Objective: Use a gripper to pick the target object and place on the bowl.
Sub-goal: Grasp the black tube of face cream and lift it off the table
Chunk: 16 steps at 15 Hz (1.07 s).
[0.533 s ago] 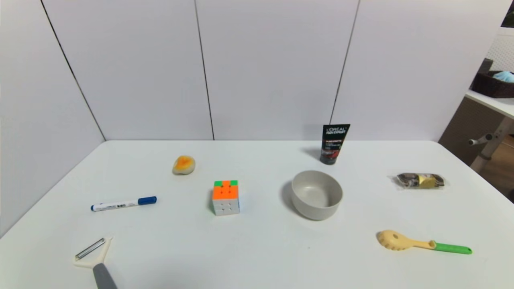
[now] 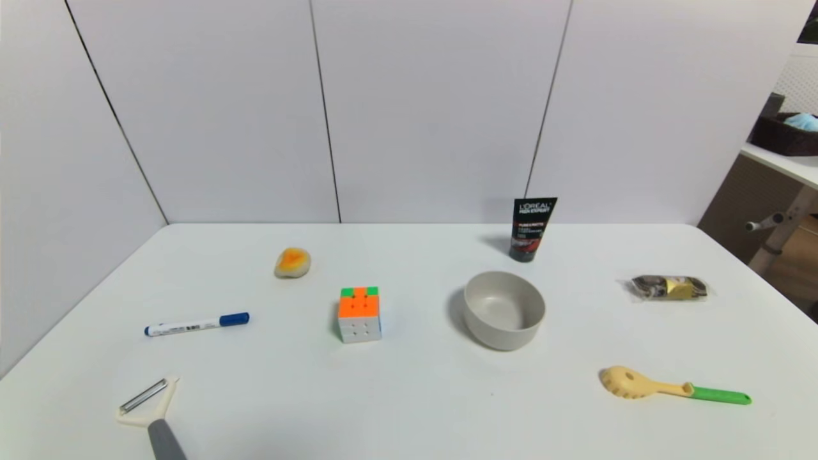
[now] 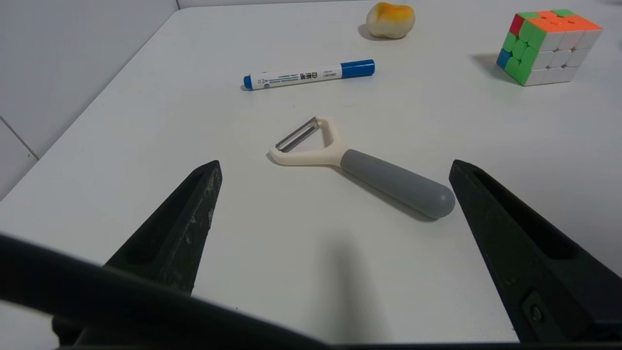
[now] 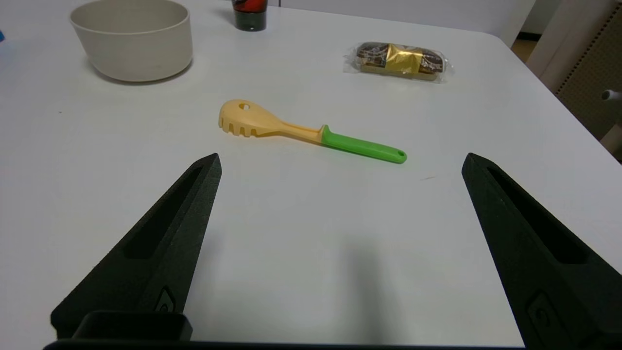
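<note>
I've got the black tube (image 2: 533, 229) standing upright on its cap just behind the bowl (image 2: 504, 310), apart from it, on the white bench (image 2: 422, 402). My right gripper (image 4: 340, 163) hangs low near the bench on the bowl's near-right side, jaws spread wide and empty, the pasta spoon (image 4: 301, 132) just ahead. My left gripper (image 3: 335, 165) sits far left of the bowl, jaws wide, the peeler (image 3: 364, 167) ahead.

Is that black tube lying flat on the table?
No, the black tube stands upright on its cap at the far side of the table, behind the bowl.
</note>
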Each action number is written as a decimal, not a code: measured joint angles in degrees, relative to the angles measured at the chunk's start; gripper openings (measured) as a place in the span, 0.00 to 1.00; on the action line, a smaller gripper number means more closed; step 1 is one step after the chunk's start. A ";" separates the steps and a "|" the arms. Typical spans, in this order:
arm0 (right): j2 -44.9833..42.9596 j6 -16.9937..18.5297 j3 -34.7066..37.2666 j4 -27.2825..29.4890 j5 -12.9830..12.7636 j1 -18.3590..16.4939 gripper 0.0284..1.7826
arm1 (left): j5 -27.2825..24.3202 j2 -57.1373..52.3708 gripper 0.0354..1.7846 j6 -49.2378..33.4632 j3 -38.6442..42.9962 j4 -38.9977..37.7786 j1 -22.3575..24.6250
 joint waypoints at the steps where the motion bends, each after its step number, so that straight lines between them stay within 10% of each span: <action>1: 0.41 -0.02 -0.22 0.44 0.00 0.00 0.96 | 0.00 0.00 0.94 0.04 0.00 0.00 0.00; 11: 30.27 -0.05 -23.54 3.77 0.52 -2.43 0.96 | 0.00 0.00 0.94 0.02 0.00 0.00 0.00; 16: 57.89 -0.44 -40.35 3.96 6.12 -3.89 0.96 | 0.00 0.00 0.94 0.00 0.00 0.00 0.00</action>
